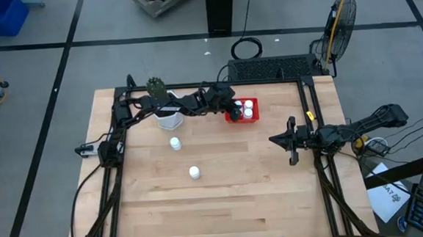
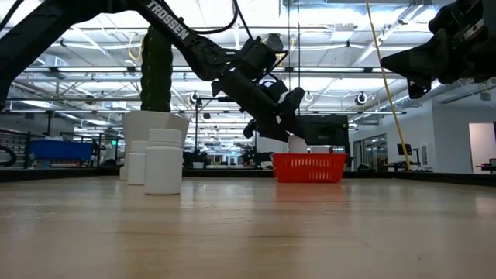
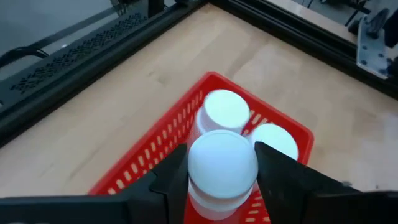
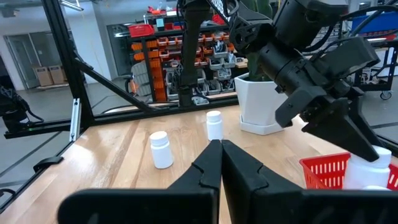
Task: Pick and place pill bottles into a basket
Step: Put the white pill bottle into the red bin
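The red basket (image 1: 235,117) stands at the far middle of the table, beside the white plant pot (image 1: 169,119). Two white pill bottles (image 3: 226,111) (image 3: 273,140) stand inside it. My left gripper (image 3: 222,180) is over the basket, shut on a third pill bottle (image 3: 222,163). Two more bottles (image 1: 175,143) (image 1: 194,172) stand upright on the table, left of centre. My right gripper (image 4: 221,149) is shut and empty above the table's right side (image 1: 290,139). My left gripper pinches the pill bottle between its two fingers (image 3: 171,174), by the sides just under the cap (image 3: 214,198). The fingers slant down from the table's left. The bottle stands upright, its lower end within the basket's rim (image 2: 297,144); whether it rests on the basket floor I cannot tell.
The plant pot with its green cactus (image 2: 155,70) stands close to the left of the basket, under my left arm. A dark frame (image 1: 302,91) runs along the table's far and side edges. Bare wood lies toward the near edge.
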Robot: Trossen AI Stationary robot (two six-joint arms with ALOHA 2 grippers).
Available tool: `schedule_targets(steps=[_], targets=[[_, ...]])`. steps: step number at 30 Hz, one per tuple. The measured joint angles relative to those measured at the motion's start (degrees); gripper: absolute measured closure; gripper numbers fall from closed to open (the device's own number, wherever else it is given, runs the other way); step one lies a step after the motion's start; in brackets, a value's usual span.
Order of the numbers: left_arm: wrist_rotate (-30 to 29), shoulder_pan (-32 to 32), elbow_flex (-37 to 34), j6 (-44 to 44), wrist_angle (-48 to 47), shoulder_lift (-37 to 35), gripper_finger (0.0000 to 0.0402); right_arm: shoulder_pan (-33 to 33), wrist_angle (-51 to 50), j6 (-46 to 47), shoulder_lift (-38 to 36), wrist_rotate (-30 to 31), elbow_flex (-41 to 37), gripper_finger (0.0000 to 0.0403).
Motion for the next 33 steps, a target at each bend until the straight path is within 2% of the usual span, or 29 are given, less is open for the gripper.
schedule_targets(steps=[6,12,16,22,24,28,33], targets=[[-0.19,-1.33,0.0,1.51,-0.77,0.0,0.0211,-0.01,0.02,0.01,0.01,0.0,0.0,0.0399],[-3.32,-1.61,-0.02,1.91,-5.2,0.0,0.0239,0.0,0.0,0.0,-0.01,0.0,-0.01,0.0399],[-3.43,-1.58,-0.02,2.0,-5.33,0.0,0.0239,0.0,0.0,0.0,0.01,0.0,0.0,0.0399],[-3.61,-2.13,0.0,2.87,-4.24,0.53,0.021,0.0,0.0,-0.01,0.0,-0.01,-0.01,0.0399],[-3.64,-2.45,0.02,3.51,-3.92,1.62,0.0218,0.0,0.0,0.0,0.0,0.0,-0.01,0.0399],[-7.6,-3.7,0.08,6.02,-2.26,2.49,0.0239,-0.01,0.0,-0.01,-0.01,-0.04,-0.02,0.0399],[-7.86,-4.45,0.04,5.13,-0.77,2.62,0.0226,-0.01,0.0,0.0,0.0,-0.04,0.0,0.0399]])
